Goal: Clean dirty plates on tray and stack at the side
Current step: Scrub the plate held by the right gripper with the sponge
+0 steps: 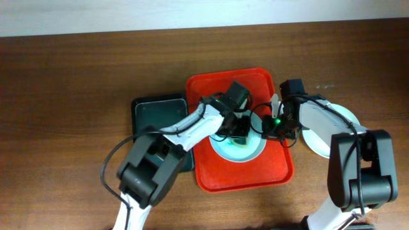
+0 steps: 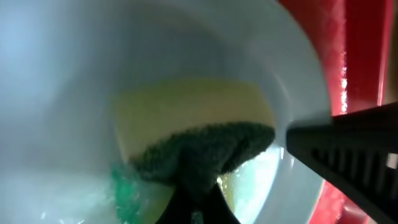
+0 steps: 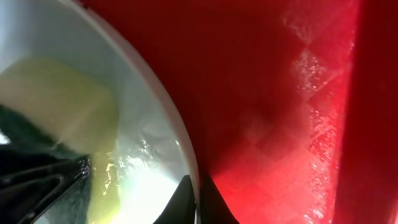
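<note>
A white plate [image 1: 238, 153] lies on the red tray [image 1: 243, 179]. My left gripper [image 1: 239, 131] is shut on a sponge with a yellow body and a dark green face [image 2: 199, 143] and presses it on the plate's centre [image 2: 74, 74]. A teal-green smear [image 2: 124, 190] shows beside the sponge. My right gripper [image 1: 273, 125] is shut on the plate's right rim [image 3: 180, 155], one finger inside and one outside. The tray floor fills the right part of the right wrist view [image 3: 280, 112]. Another white plate [image 1: 329, 128] lies on the table to the right of the tray, partly under my right arm.
A black tray [image 1: 156, 115] stands left of the red tray, partly under my left arm. The wooden table [image 1: 64, 96] extends to both sides. My right finger shows in the left wrist view [image 2: 348, 155] at the plate's rim.
</note>
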You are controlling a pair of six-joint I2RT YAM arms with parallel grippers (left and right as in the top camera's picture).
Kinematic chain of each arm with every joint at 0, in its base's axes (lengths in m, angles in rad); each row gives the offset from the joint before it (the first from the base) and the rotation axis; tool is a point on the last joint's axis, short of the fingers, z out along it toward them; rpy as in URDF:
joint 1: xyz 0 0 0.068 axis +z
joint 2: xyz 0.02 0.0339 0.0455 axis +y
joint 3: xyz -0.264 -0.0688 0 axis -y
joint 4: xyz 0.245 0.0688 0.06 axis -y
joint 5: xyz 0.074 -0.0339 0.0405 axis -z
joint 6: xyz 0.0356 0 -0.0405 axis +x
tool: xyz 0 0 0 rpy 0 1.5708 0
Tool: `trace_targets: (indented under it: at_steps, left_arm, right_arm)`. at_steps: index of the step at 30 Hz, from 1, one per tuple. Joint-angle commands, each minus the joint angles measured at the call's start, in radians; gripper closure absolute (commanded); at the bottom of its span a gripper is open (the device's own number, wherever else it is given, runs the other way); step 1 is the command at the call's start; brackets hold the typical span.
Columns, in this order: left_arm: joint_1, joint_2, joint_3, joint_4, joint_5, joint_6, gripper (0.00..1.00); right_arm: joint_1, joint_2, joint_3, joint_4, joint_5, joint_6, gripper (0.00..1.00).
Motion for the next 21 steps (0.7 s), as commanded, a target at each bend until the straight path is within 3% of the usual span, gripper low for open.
trace_targets:
  at_steps: [1, 9, 13, 17, 19, 21]
  left_arm:
    - [-0.012, 0.073, -0.007, -0.048, 0.039, -0.016, 1.00]
    - [0.084, 0.072, 0.046, -0.354, -0.473, -0.028, 1.00]
    - [0.102, 0.072, 0.071, -0.401, -0.575, -0.014, 1.00]
    - [0.096, 0.074, 0.071, -0.365, -0.497, -0.009, 1.00]
    - [0.086, 0.079, 0.071, -0.325, -0.376, -0.009, 1.00]
    - [0.061, 0.094, 0.071, -0.244, -0.164, -0.009, 1.00]
  right_arm:
    - [0.003, 0.033, -0.010, -0.013, 0.014, 0.000, 0.95]
    - [0.003, 0.033, -0.010, -0.019, 0.014, 0.000, 0.95]
    - [0.003, 0.033, -0.010, -0.019, 0.015, 0.000, 0.95]
    - [0.002, 0.033, -0.010, -0.021, 0.015, 0.000, 0.95]
    - [0.002, 0.033, -0.010, -0.023, 0.015, 0.000, 0.95]
    - [0.002, 0.033, -0.010, -0.025, 0.015, 0.000, 0.95]
